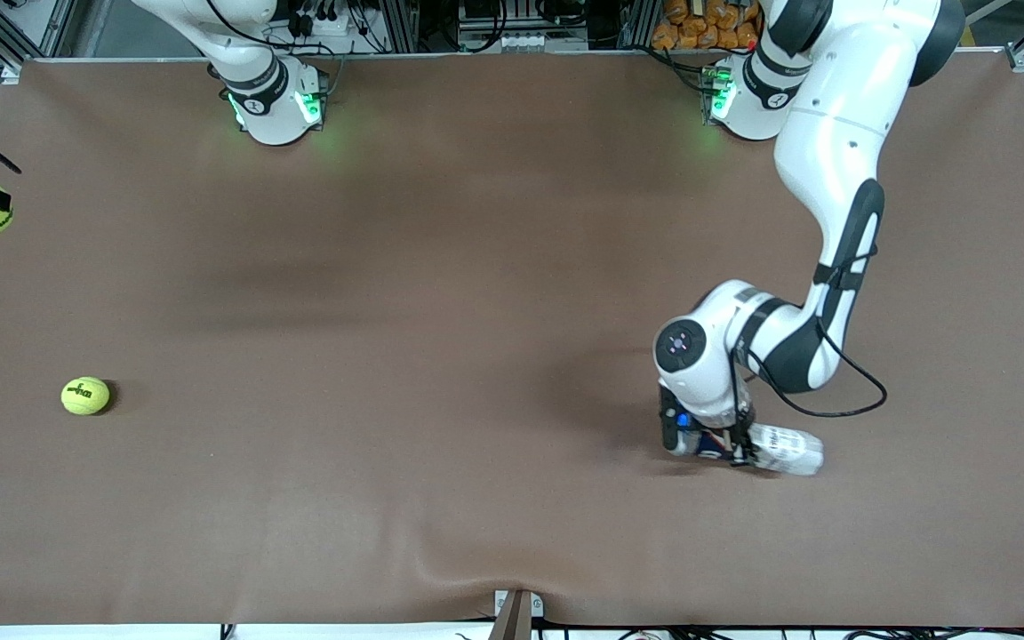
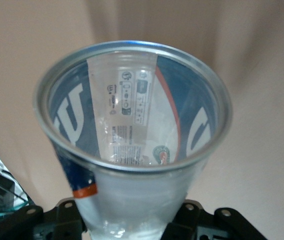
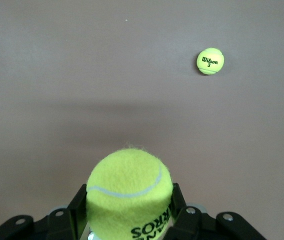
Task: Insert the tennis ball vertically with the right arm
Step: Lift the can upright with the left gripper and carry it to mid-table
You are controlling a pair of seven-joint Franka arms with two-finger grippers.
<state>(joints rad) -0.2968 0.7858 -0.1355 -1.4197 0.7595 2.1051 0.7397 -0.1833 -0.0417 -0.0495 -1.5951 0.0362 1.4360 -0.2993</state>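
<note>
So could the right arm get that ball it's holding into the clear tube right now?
Probably not yet. The right gripper, its jaws shut on a tennis ball, is up at the right arm's end of the table. The left gripper grips the clear tube lying on its side at the left arm's end, so there is no upward opening.

Yellow tennis ball clamped in the right claw.

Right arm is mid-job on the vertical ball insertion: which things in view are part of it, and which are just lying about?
In the job:
- tennis ball, gripped in the right hand, up at the right arm's end of the table
- clear ball can, lying on its side, gripped in the left hand

Lying about:
- second tennis ball, loose on the brown table
</note>
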